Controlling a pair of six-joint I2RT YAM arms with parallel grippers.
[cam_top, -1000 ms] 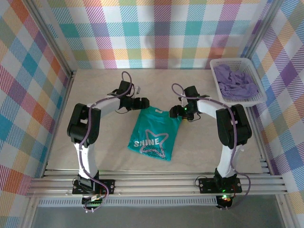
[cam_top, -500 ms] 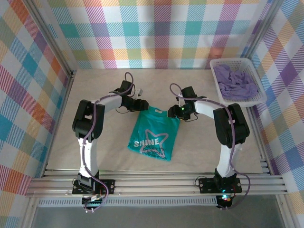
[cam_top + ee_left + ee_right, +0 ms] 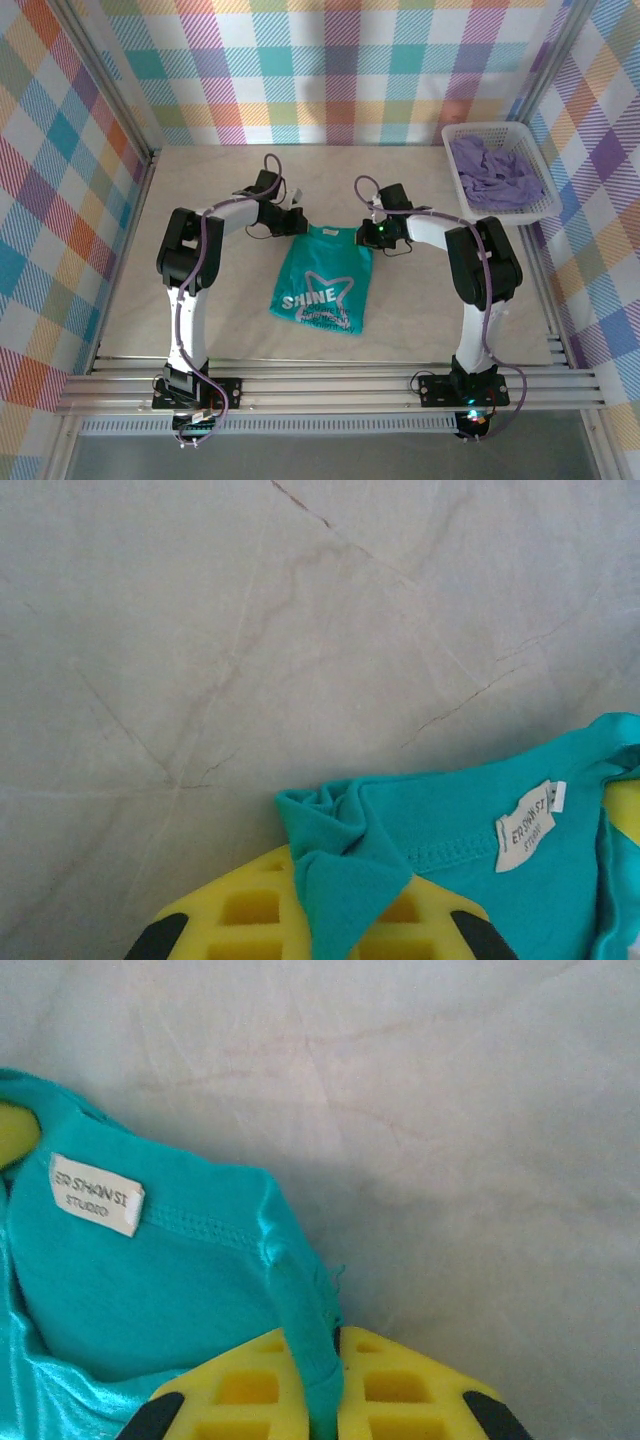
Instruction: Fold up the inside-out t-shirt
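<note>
Two grippers pinch the top of one soft teal t-shirt [image 3: 322, 285] lying flat in the middle of the table [image 3: 200, 190].

The left gripper [image 3: 298, 224] is squeezed closed on the top left corner; its wrist view shows bumpy yellow pads [image 3: 255, 885] with a bunched fold of cloth nipped between them. The right gripper [image 3: 373, 236] is squeezed closed on the top right corner, a thin ridge of cloth caught between its pads. Both wrist views show one small pale tag [image 3: 525, 838] by a stitched seam and thin cracks in the smooth table. The top view shows the pale star print [image 3: 320, 297] and, far right, one white basket [image 3: 487, 127] holding a crumpled purple garment [image 3: 495, 175].
</note>
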